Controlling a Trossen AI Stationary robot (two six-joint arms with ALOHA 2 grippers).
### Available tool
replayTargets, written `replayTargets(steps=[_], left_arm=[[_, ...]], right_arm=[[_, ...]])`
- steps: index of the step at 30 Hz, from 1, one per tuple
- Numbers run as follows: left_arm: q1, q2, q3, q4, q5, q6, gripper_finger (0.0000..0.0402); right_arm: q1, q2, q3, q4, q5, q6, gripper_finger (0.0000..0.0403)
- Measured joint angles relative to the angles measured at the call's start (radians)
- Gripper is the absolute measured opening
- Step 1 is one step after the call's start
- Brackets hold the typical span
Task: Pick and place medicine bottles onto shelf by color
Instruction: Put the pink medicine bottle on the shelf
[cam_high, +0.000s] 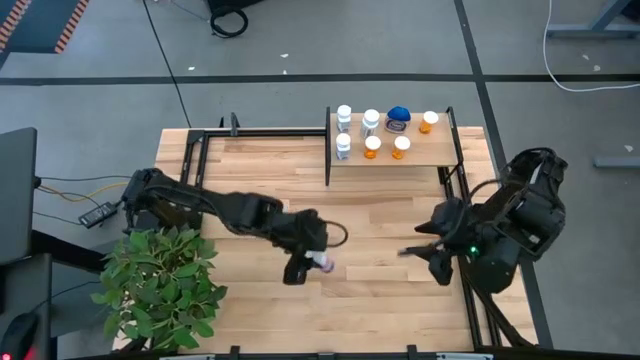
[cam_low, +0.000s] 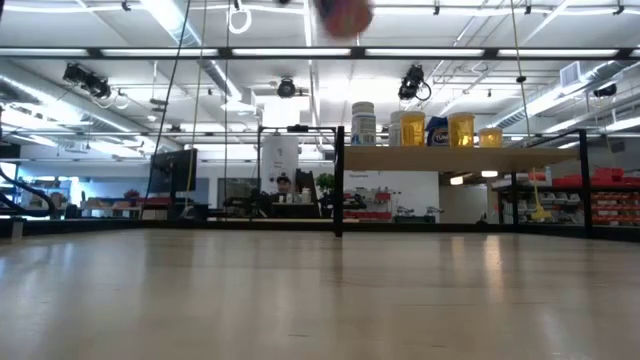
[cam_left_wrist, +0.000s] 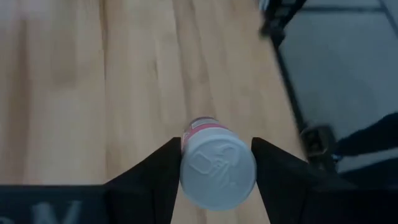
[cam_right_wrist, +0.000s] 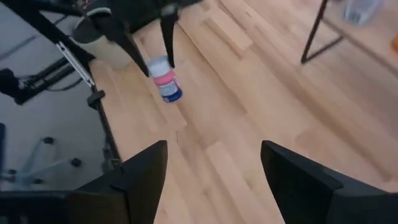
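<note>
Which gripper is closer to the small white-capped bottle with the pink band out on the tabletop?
Left. The left gripper has its fingers on either side of the pink-banded bottle; the right gripper hangs open, well off toward the table's right edge.

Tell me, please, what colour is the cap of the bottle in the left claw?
White cap, clearest in the left wrist view.

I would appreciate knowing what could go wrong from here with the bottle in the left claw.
The left claw pinches the pink-banded bottle only at its cap, so it may slip or swing. The shelf already holds seven closely spaced bottles; placing another could topple one.
</note>
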Motion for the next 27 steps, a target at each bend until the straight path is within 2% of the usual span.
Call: replayTargets(steps=[5, 10, 13, 18, 22, 27], left_arm=[[0.065, -0.001, 0.166, -0.055, 0.001, 0.063, 0.0202], [0.132, -0.001, 0.251, -0.130, 0.000, 0.105, 0.0183], [0.160, -0.001, 0.262, -0.142, 0.001, 0.116, 0.0179], [0.179, -0.001, 0.262, -0.144, 0.027, 0.098, 0.0200], [0.178, -0.001, 0.262, -0.141, 0.033, 0.066, 0.0204], [0.189, -0.001, 0.262, -0.127, 0.034, 0.028, 0.0185]], right_arm=[[-0.052, 0.036, 0.000, 0.067, 0.069, -0.154, 0.0272], [-0.159, 0.083, 0.000, 0.259, 0.080, -0.368, 0.0295], [-0.235, 0.113, 0.000, 0.314, 0.070, -0.445, 0.0314], [-0.350, 0.152, 0.000, 0.322, 0.002, -0.483, 0.0337], [-0.389, 0.171, 0.000, 0.365, -0.057, -0.586, 0.0343], [-0.414, 0.213, 0.000, 0.398, -0.078, -0.682, 0.0344]])
